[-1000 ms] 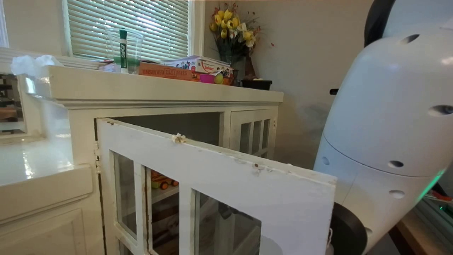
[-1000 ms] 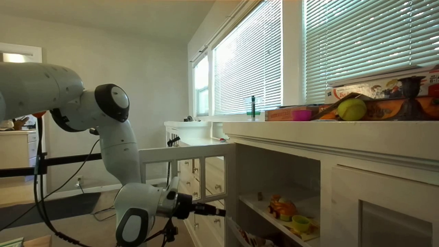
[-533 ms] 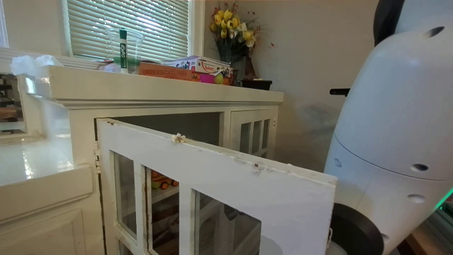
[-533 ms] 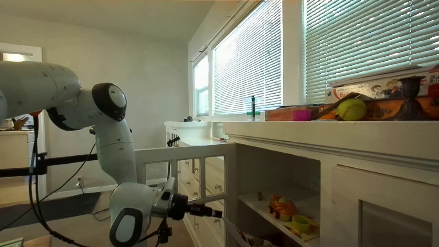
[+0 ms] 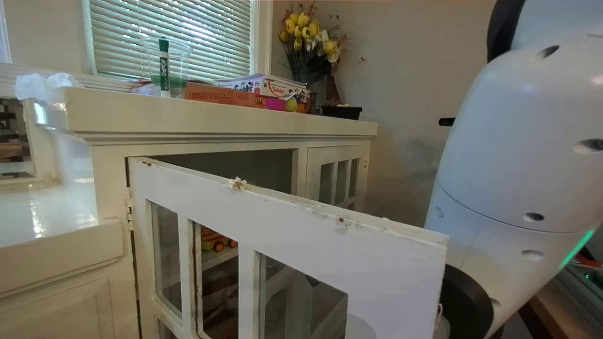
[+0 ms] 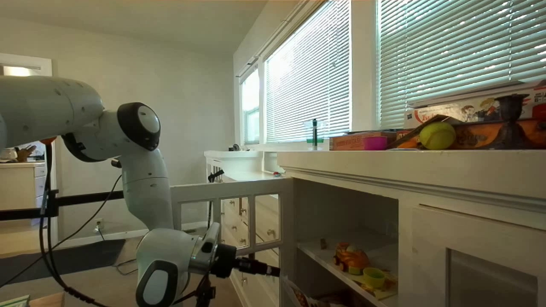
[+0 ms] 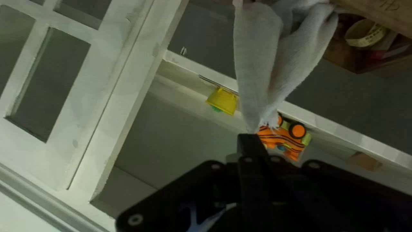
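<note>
Pincer [image 7: 252,137]: drawn together at its tips on one gathered end of a white cloth [image 7: 257,58]; the squeeze alone bears the load, nothing in view propping it from beneath.

White cloth: suspended before the mouth of the cabinet [image 6: 405,238], falling in two long folds because it is nipped at a bunched end; the wrist view stands inverted, so the drape runs upward there.

Shelf [image 7: 341,130]: a level board crossing the cabinet, its pale front edge behind the cloth, giving what stands on it a flat seat.

Toy car [image 7: 285,141]: orange and striped, resting upon the shelf on its wheels, beyond the pincer.

Yellow cup [image 6: 374,278]: mouth upward near the shelf's front edge, steady on its base.

Lower compartment [image 7: 338,87]: dimly lit; a pale lettered ring [image 7: 367,35] lies beside what may be a cardboard box [image 7: 379,11].

Cabinet door [image 5: 395,268]: swung outward in both exterior views, carried along one side by hinges [image 5: 129,209], leaving the interior exposed.

Cabinet top [image 5: 226,120]: bears a white game box [image 6: 452,113] laid flat over an orange box [image 6: 473,136], broad faces down for stability.

Tennis ball [image 6: 438,136]: in an exterior view, at rest before the boxes, the surface being level.

Yellow flowers [image 5: 308,35]: upright at the far end, stems gathered together.
</note>
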`<action>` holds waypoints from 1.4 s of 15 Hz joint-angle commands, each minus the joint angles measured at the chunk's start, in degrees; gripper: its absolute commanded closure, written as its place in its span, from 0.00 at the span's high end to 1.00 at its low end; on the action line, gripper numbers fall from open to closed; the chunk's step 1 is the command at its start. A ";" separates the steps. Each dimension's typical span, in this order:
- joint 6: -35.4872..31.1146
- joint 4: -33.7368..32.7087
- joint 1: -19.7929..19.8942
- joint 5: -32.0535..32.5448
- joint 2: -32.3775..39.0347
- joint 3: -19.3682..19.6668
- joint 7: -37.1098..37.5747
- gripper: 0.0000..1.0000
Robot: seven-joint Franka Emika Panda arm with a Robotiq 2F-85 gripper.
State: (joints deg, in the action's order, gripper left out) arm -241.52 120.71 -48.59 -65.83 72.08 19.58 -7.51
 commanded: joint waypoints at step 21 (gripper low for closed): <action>-0.56 25.67 -16.26 -8.40 -7.35 23.23 4.55 0.00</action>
State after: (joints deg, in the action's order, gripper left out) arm -241.58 142.50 -61.68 -73.16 67.98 40.19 -0.42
